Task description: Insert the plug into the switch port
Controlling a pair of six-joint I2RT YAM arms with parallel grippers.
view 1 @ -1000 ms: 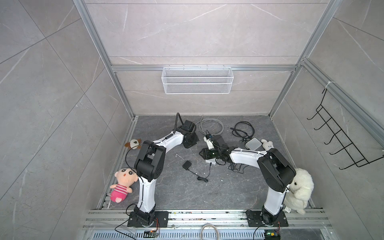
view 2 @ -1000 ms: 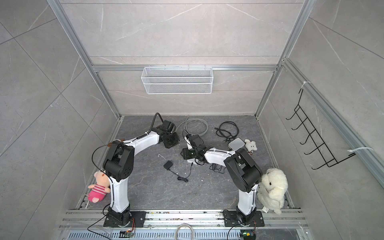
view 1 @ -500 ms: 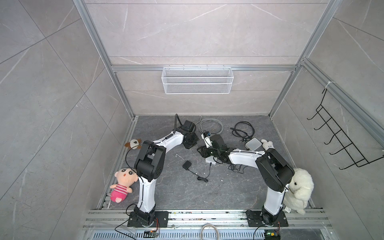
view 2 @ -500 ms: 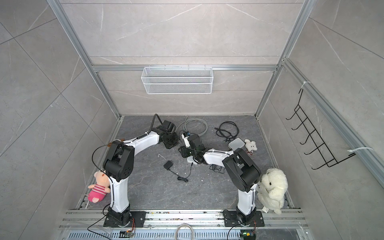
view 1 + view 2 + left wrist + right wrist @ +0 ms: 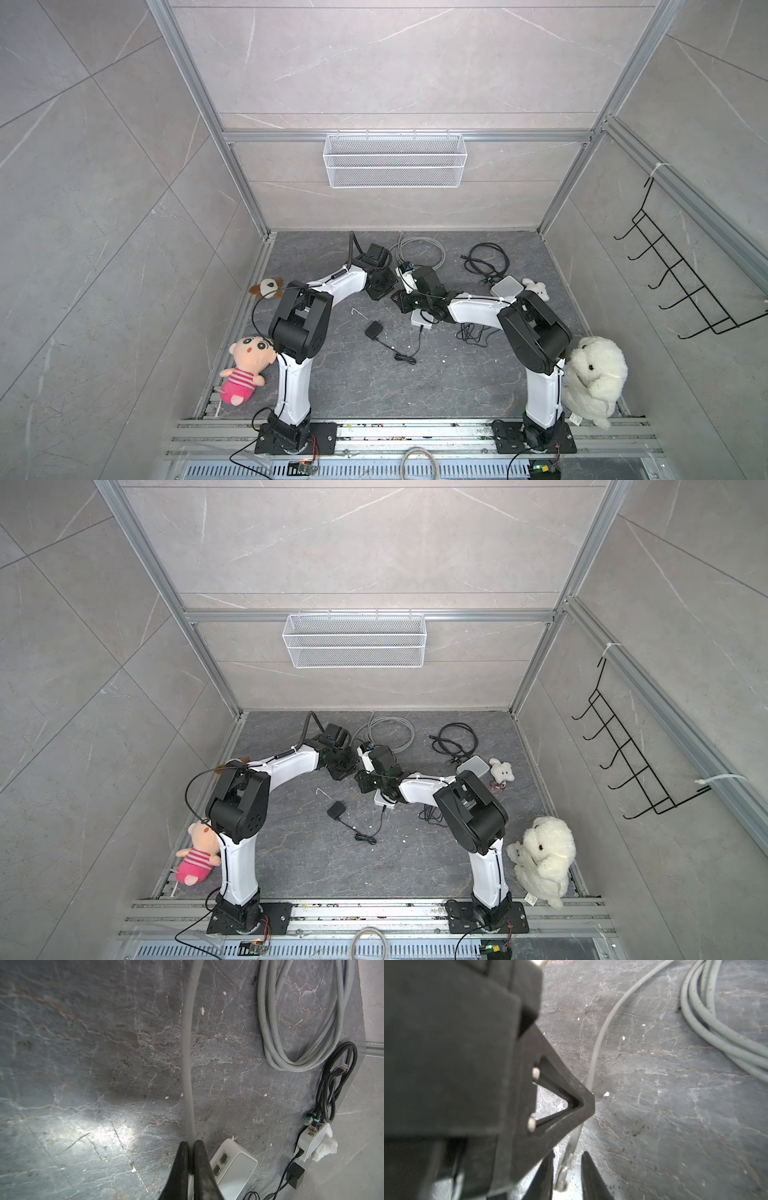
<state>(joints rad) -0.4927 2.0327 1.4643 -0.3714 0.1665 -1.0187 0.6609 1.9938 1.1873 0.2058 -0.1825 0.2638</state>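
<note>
Dark grey veined stone tabletop [image 5: 83, 1064]: matt, rough-grained, one dull sheen patch. Grey round cable [image 5: 188, 1043]: smooth matt rubbery sheath. White rectangular switch box [image 5: 241, 1167]: smooth satin plastic. Black fingers [image 5: 179, 1167] of left gripper [image 5: 190, 1144]: matt, faintly grainy plastic. White wire-mesh basket [image 5: 395, 176]: coated metal. White plush animal [image 5: 596, 370]: fuzzy cloth.

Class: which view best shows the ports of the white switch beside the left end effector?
The left wrist view: the white switch sits close, two empty ports facing the camera. In both top views it is tiny, partly under the right arm. The right wrist view does not clearly show it.
</note>
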